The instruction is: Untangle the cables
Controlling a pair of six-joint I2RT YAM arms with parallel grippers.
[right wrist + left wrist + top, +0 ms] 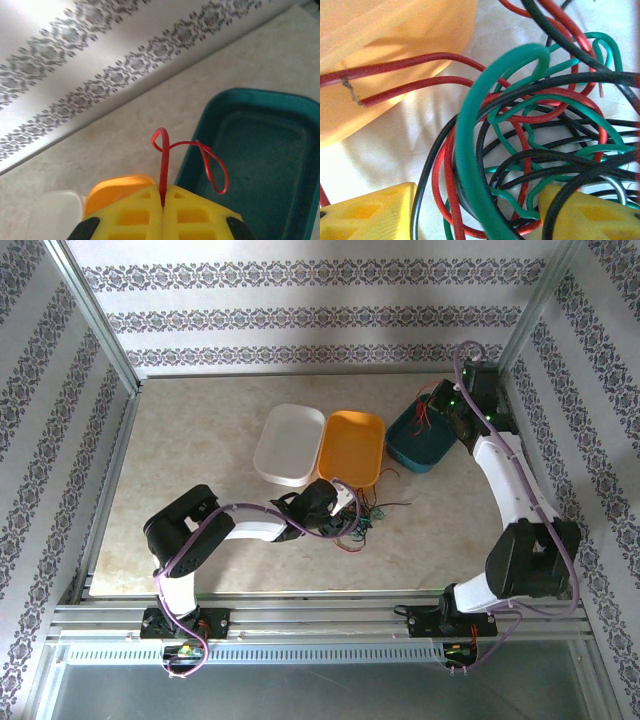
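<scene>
Two hands are at work at opposite ends of the job. The right hand [443,406] [162,200] is up at the far right of the worktop [200,460], its yellow fingers pressed flat together on a single red wire [424,418] [164,165]. In the right wrist view the wire rises straight out of the seam between the fingertips, then curls over into a loose loop to the right. Beyond and below that loop lies the teal tray [415,452] [280,150], which looks bare inside. So the wire's free end already hangs over the tray, and I judge that the coming move is a simple release, perhaps after a short drop towards the tray floor so the springy wire does not flick out.

The rest of the cables lie in a tangle [362,525] [530,150] of red, green and black strands on the worktop, just in front of the orange tray [352,450] [385,45], with the white tray [288,445] beside it. The left hand [350,512] [477,217] is right on this heap and far nearer to it than the right. Its fingers stand wide apart, one at each lower corner of the left wrist view, with several strands crossing the gap between them and nothing pinched. One fat green loop arches closest to the camera. The strands cross in every direction, so no one long axis offers itself. Closing here would probably catch several wires at once.
</scene>
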